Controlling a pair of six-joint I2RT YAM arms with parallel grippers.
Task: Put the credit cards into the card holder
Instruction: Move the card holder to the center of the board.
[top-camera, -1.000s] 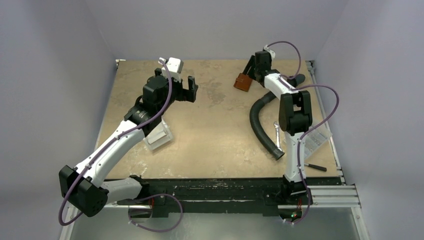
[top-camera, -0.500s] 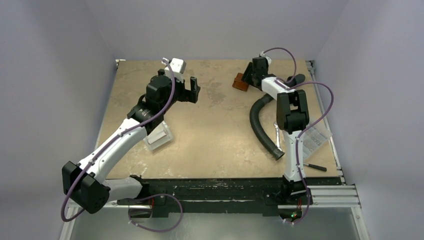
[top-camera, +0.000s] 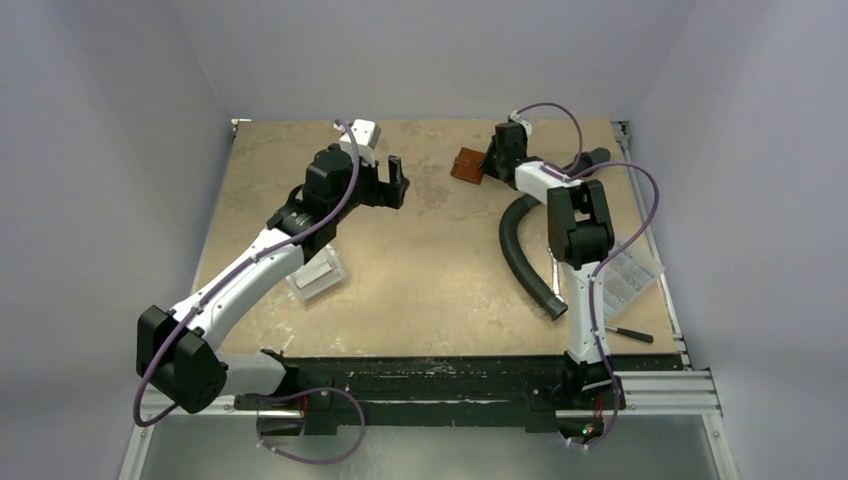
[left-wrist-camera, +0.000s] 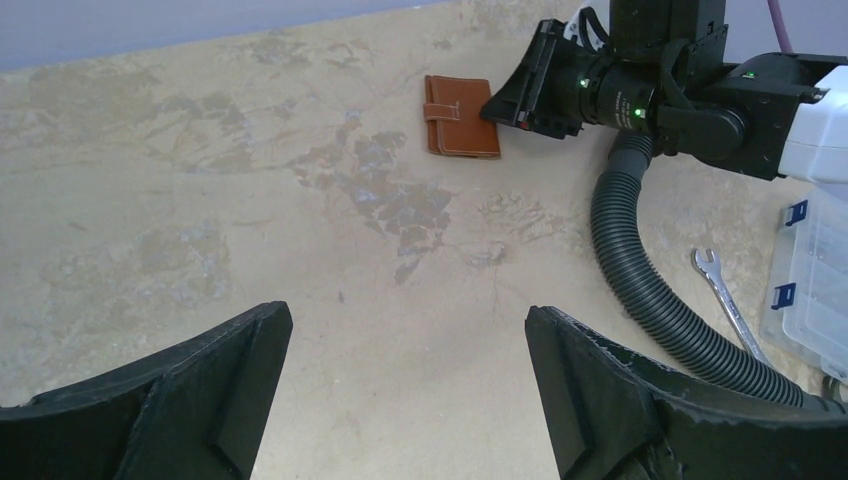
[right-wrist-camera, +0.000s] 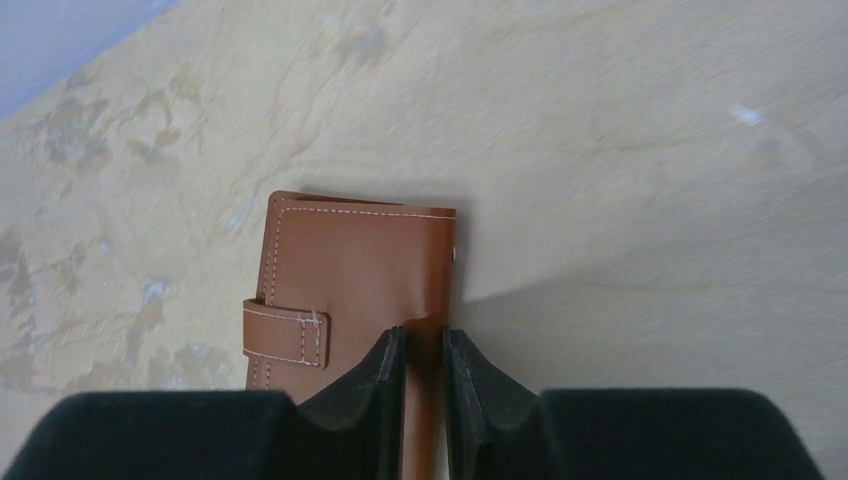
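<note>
Right wrist: closed brown card holder (right-wrist-camera: 350, 270)

Tan mottled table (top-camera: 430, 270); on it brown card holder (top-camera: 467, 164), black hose (top-camera: 511, 245), wrench (left-wrist-camera: 728, 300), clear box (top-camera: 320, 275), black-handled tool (top-camera: 632, 272)

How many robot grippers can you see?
2. The left gripper hangs open above the table; the right gripper pinches an edge of the brown leather wallet at the far side.
</note>
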